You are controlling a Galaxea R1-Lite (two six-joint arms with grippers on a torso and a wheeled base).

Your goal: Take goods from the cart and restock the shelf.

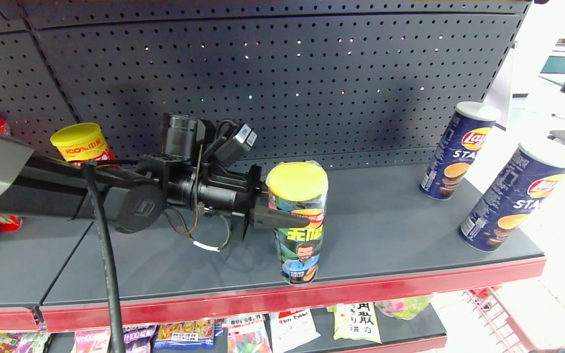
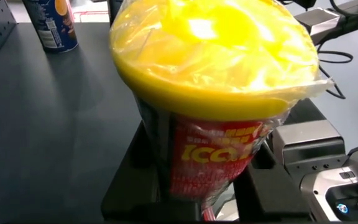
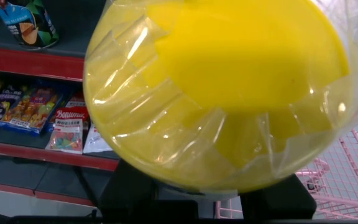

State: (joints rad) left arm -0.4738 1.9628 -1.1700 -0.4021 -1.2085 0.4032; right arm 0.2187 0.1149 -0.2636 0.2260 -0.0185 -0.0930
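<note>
Left gripper [image 1: 296, 212] was closed on the front can [image 1: 298, 245]. One finger lay across its side, the other was hidden behind it. That can stood upright on the shelf [image 1: 385, 230], close to the red front lip, about mid-span. It looked set down but not released, so I'd call it nearly done: you'd only need to open and back out.

Right gripper [image 3: 213, 196] was clamped on a second can [image 3: 229, 87], which had a yellow lid under plastic wrap. It was held out in front of the shelving, with the cart [image 3: 344, 186] near it. That one was yet to be placed.

Already on the shelf:
- a blue can [image 1: 459, 149] near the back panel at the right end
- the other blue can [image 1: 518, 196] nearer the right edge
- a yellow-lidded back can [image 1: 82, 143] behind the left arm

There was bare shelf between the front can and the blue ones.

Unclear:
- Whether the front can's base sat fully flat.
- The cart was cut off, so you couldn't count the remaining stock.
- The second can's label was hidden under its lid.
- The right fingers showed only as dark edges beneath it.
</note>
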